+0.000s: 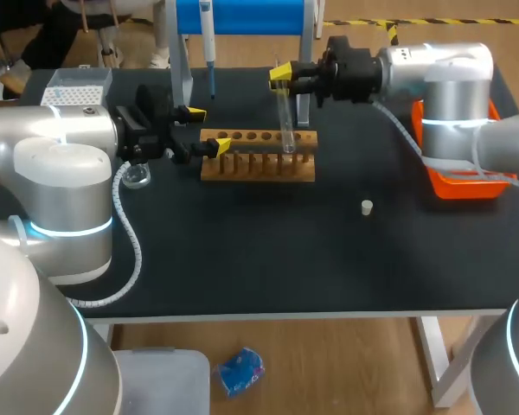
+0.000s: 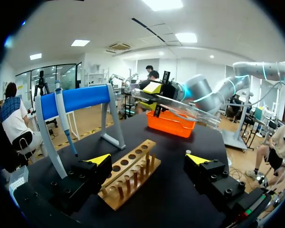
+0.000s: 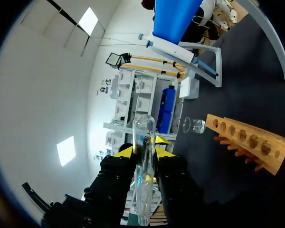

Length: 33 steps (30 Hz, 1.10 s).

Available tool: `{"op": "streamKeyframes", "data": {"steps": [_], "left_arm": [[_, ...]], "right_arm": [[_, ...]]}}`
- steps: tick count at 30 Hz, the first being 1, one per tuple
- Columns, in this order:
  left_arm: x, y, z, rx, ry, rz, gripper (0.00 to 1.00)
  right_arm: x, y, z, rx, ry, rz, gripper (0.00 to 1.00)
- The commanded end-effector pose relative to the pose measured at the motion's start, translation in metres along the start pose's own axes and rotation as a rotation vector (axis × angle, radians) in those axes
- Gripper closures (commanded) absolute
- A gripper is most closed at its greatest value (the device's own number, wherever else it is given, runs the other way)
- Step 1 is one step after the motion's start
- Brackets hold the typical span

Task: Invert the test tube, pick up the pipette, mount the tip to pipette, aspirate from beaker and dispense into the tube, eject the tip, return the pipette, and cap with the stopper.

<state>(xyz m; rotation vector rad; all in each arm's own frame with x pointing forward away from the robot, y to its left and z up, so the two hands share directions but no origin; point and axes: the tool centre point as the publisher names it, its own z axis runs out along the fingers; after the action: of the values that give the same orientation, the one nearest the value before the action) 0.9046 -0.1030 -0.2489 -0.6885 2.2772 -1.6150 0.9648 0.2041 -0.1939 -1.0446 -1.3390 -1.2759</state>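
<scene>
My right gripper (image 1: 281, 76) is shut on a clear test tube (image 1: 286, 121), which hangs roughly upright with its lower end just over the wooden rack (image 1: 259, 164). In the right wrist view the tube (image 3: 144, 161) stands between the yellow tips of the right gripper (image 3: 145, 148). My left gripper (image 1: 201, 130) is open at the rack's left end, holding nothing; its wrist view shows the rack (image 2: 128, 173) low between its fingers. The pipette (image 1: 208, 43) hangs on the blue stand. A small beaker (image 1: 137, 175) sits left of the rack. The white stopper (image 1: 367, 207) lies to the right.
An orange bin (image 1: 463, 183) stands at the table's right edge under my right arm. A tip box (image 1: 76, 86) sits at the back left. The blue stand's legs (image 1: 180, 69) rise just behind the rack.
</scene>
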Motion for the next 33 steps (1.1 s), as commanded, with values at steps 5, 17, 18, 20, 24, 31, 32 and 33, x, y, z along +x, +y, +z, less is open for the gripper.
{"op": "streamKeyframes", "data": {"steps": [5, 17, 18, 20, 24, 31, 32, 33], "left_arm": [[0.0, 0.001, 0.0, 0.002, -0.001, 0.001, 0.0], [0.039, -0.031, -0.004, 0.377, -0.235, 0.801, 0.0], [0.039, -0.032, -0.004, 0.369, -0.25, 0.808, 0.0], [0.039, -0.032, -0.004, 0.369, -0.25, 0.808, 0.0], [0.039, -0.032, -0.004, 0.369, -0.25, 0.808, 0.0], [0.039, -0.032, -0.004, 0.369, -0.25, 0.808, 0.0], [0.039, -0.032, -0.004, 0.369, -0.25, 0.808, 0.0], [0.039, -0.032, -0.004, 0.369, -0.25, 0.808, 0.0]], "right_arm": [[0.002, -0.001, 0.0, -0.002, -0.005, 0.0, 1.0], [0.002, -0.001, 0.0, -0.002, -0.005, 0.0, 1.0], [0.003, -0.001, 0.0, 0.008, -0.012, 0.018, 1.0], [0.005, 0.0, 0.002, 0.004, -0.018, 0.052, 1.0], [0.009, 0.001, 0.007, 0.0, -0.017, 0.095, 1.0], [0.012, 0.004, 0.009, -0.033, -0.029, 0.069, 1.0], [0.011, 0.004, 0.009, -0.038, -0.018, 0.07, 1.0], [0.011, 0.004, 0.009, -0.047, -0.008, 0.074, 1.0]]}}
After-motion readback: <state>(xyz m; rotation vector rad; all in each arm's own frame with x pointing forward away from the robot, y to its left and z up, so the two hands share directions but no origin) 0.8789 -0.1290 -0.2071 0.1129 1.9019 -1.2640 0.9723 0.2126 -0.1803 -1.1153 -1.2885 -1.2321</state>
